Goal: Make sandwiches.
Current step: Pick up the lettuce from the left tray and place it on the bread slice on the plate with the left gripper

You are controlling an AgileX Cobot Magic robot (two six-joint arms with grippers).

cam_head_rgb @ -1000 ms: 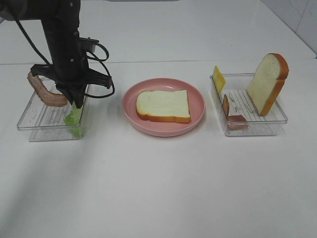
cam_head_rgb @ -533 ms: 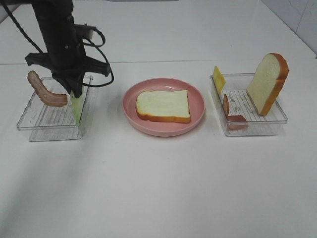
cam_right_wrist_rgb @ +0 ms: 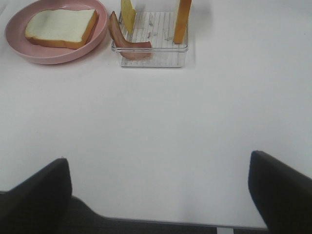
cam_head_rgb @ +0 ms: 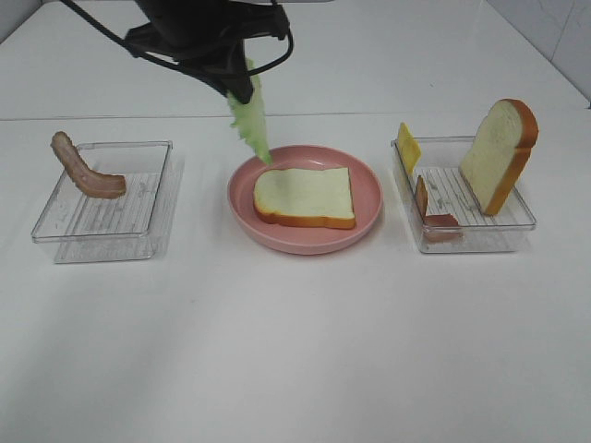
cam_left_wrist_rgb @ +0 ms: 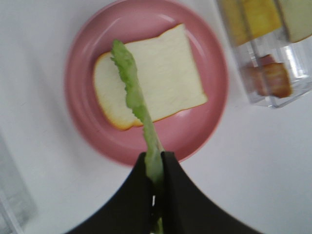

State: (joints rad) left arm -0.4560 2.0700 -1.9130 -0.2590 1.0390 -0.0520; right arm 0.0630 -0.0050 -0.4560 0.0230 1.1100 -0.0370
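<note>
White table (cam_head_rgb: 295, 351); left gripper (cam_left_wrist_rgb: 155, 163) pinching lettuce leaf (cam_head_rgb: 251, 120) above pink plate (cam_head_rgb: 367, 185) with bread slice (cam_head_rgb: 305, 196); right gripper (cam_right_wrist_rgb: 157, 161) spread wide.

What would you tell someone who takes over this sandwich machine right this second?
Left gripper shut on the lettuce leaf, which hangs over the pink plate.
Right gripper open, empty, back from the right tray.
Done: one bread slice lies flat on the plate.
Left to do: lettuce onto it, then bacon strip from the left tray; cheese slice, second bacon and upright bread slice wait in the right tray.
</note>
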